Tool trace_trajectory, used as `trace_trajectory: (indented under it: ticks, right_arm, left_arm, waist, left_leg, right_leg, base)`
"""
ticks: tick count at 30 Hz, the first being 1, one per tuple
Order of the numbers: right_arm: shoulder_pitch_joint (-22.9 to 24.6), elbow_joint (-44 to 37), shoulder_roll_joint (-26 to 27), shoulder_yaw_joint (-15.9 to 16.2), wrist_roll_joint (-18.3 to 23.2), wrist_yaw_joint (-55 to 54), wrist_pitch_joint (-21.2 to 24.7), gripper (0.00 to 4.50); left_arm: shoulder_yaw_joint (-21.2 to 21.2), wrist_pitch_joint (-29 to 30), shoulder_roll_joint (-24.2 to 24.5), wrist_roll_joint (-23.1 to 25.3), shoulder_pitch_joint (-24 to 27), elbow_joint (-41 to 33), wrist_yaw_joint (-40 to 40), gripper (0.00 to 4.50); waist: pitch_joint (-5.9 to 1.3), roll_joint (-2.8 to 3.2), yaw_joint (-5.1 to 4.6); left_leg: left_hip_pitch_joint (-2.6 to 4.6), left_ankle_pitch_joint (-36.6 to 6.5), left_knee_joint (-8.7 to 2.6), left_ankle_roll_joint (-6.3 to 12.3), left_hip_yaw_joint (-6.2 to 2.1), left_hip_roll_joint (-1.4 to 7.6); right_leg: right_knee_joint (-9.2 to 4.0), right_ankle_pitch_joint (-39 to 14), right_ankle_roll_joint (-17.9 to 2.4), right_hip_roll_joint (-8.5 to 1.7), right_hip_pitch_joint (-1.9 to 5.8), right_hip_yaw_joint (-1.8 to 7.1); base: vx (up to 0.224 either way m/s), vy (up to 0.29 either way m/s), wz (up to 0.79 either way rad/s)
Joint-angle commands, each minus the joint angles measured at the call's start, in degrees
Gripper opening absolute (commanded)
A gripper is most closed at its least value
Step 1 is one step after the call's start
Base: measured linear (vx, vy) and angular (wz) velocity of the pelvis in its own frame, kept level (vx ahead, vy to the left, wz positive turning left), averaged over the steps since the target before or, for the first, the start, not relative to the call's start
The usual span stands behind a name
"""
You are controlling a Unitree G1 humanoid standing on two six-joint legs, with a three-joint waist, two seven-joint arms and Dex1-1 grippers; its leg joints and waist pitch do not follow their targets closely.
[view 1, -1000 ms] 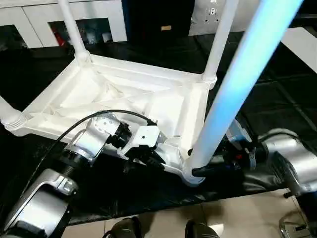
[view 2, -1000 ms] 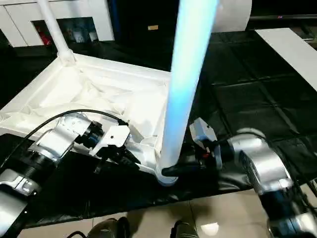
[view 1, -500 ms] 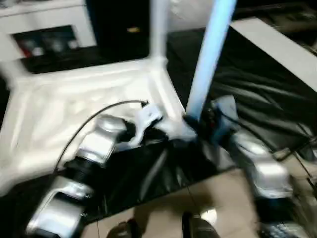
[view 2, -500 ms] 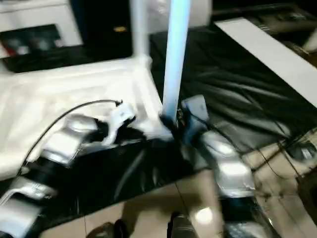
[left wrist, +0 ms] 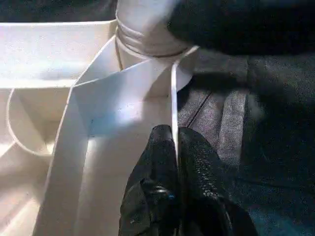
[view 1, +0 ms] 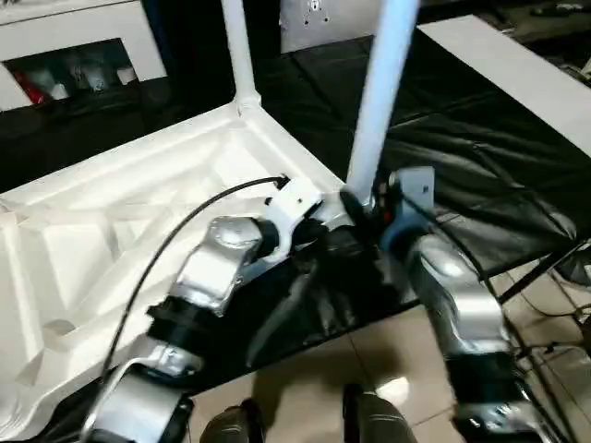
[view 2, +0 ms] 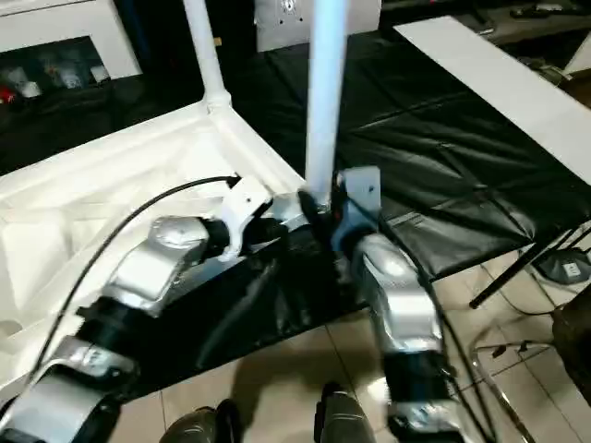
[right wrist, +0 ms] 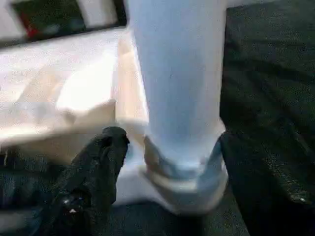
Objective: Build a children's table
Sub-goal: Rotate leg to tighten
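The white table top lies upside down on the black cover, one corner at its near edge. The left gripper is clenched on the thin rim of the top. The right gripper stands apart around the base of the near leg, not squeezing it. I think this leg can tilt if it is not fully seated, and the top can slide off the edge. I count two legs standing, with the far leg, and one top.

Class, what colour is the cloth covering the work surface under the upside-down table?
Black cloth, clearest in the right eye view.
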Motion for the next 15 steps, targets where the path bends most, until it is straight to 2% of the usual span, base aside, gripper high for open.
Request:
trace_trajectory:
  ticks: [1,2,3,4,5,6,7,8,10,11,12,13,15]
  right_arm:
    - [1.28,-2.23,-3.50,1.12,2.66,8.22,-1.29,3.66]
    - [1.31,-2.30,-3.73,1.10,2.76,8.61,-1.31,3.81]
    - [1.50,-2.76,-6.24,0.98,3.46,12.61,-1.96,3.93]
    - [1.50,-2.83,-7.29,0.85,3.66,14.15,-2.42,4.04]
    - [1.39,-2.91,-8.78,0.41,4.35,16.42,-2.58,4.04]
    - [1.28,-2.88,-9.62,0.05,4.83,17.73,-2.62,4.10]
    - [1.20,-2.87,-10.06,-0.18,5.23,18.56,-2.63,4.23]
    - [1.09,-2.94,-11.27,-0.29,5.94,20.50,-2.88,4.23]
    - [1.15,-3.66,-15.83,0.66,7.56,28.08,-3.35,4.23]
    - [1.18,-3.74,-16.61,0.96,7.65,29.37,-3.55,4.23]
    - [1.24,-3.85,-18.65,1.73,8.70,33.29,-3.97,4.23]
    - [1.23,-3.84,-18.83,1.82,8.80,33.67,-4.09,4.23]
    - [1.21,-3.91,-20.79,2.76,10.08,38.36,-5.14,4.23]
  left_arm:
    - [-2.80,-2.21,2.04,-1.05,1.38,-0.54,-5.77,0.00]
    - [-2.87,-2.28,2.17,-1.09,1.42,-0.55,-6.01,0.00]
    - [-3.65,-3.85,3.60,-1.37,1.65,-0.34,-8.77,0.00]
    - [-4.04,-4.98,4.22,-1.60,1.74,-0.17,-10.36,0.00]
    - [-4.56,-5.41,5.18,-1.81,1.80,0.06,-12.14,0.00]
    - [-4.86,-5.46,5.70,-1.92,1.79,0.25,-13.06,0.00]
    - [-5.03,-5.57,5.97,-1.93,1.73,0.42,-13.52,0.00]
    - [-5.58,-7.30,6.76,-2.26,1.73,0.72,-15.66,0.00]
    - [-7.29,-11.79,9.26,-2.97,1.55,1.60,-22.45,0.00]
    - [-7.55,-12.44,9.63,-3.22,1.53,1.72,-23.78,0.00]
    - [-8.56,-13.74,10.89,-3.17,1.27,2.20,-26.63,0.00]
    - [-8.65,-14.01,11.00,-3.17,1.23,2.29,-26.89,0.00]
    - [-9.69,-16.44,12.16,-3.17,0.66,3.43,-29.69,0.00]
  waist:
    - [-4.01,-0.61,0.68]
    - [-4.61,-0.66,0.84]
    - [-4.84,-0.66,0.78]
    - [-4.76,-0.80,0.80]
    - [-4.54,-0.83,1.02]
    - [-4.33,-1.22,0.93]
    - [-4.34,-1.24,0.98]
    - [-4.90,-1.25,1.22]
    - [-5.33,-1.13,1.63]
    - [-5.62,-1.09,1.86]
    - [-5.95,-0.95,2.15]
    - [-6.01,-0.99,2.24]
    - [-6.44,-1.32,2.80]
  left_leg:
    - [-0.11,-15.87,-3.41,3.11,-1.54,2.84]
    - [0.17,-14.35,-3.53,3.51,-1.48,3.76]
    - [0.04,-12.42,-3.72,4.26,-1.21,4.28]
    - [0.08,-12.86,-3.77,4.78,-0.87,4.16]
    - [0.86,-17.78,-3.77,4.84,-0.40,4.12]
    - [0.97,-21.56,-3.31,4.03,-0.19,3.62]
    - [0.81,-21.84,-3.26,3.71,-0.26,3.66]
    - [0.94,-20.33,-3.16,3.58,-0.14,3.86]
    - [0.71,-17.43,-3.22,4.52,0.05,4.26]
    - [0.48,-14.94,-3.17,5.19,0.35,4.43]
    - [0.60,-12.99,-3.02,5.95,0.61,4.58]
    - [0.57,-12.63,-2.89,6.43,0.73,4.52]
    - [1.10,-11.77,-2.47,7.36,1.36,4.44]
  right_leg:
    - [-5.82,-36.38,-0.15,-4.35,3.22,2.77]
    - [-4.63,-25.65,-3.55,-3.70,3.01,2.97]
    - [-3.29,-15.24,-8.02,-2.90,3.02,2.99]
    - [-3.14,-13.49,-9.31,-2.72,2.92,2.98]
    - [-3.52,-18.21,-10.26,-2.80,2.17,3.12]
    - [-3.98,-25.94,-9.02,-2.74,1.83,3.07]
    - [-4.04,-28.18,-8.32,-2.93,1.84,3.13]
    - [-4.11,-28.07,-7.76,-3.06,1.84,3.25]
    - [-3.46,-22.12,-8.78,-2.80,1.99,3.45]
    - [-2.72,-16.95,-10.12,-2.63,2.24,3.65]
    - [-2.14,-12.62,-11.89,-2.49,2.19,3.79]
    - [-2.02,-11.39,-12.60,-2.46,2.16,3.87]
    - [-1.76,-10.11,-14.15,-2.32,1.86,4.43]
  base:
    - [0.000,0.000,0.00]
    - [0.000,0.000,0.00]
    - [0.000,0.000,0.00]
    - [0.000,0.000,0.00]
    - [0.000,0.000,0.00]
    - [0.000,0.000,0.00]
    - [0.000,0.000,0.00]
    - [0.000,0.000,0.00]
    - [0.000,0.000,0.00]
    - [0.000,0.000,0.00]
    - [0.000,0.000,0.00]
    - [0.056,-0.002,0.09]
    - [0.063,-0.011,0.13]
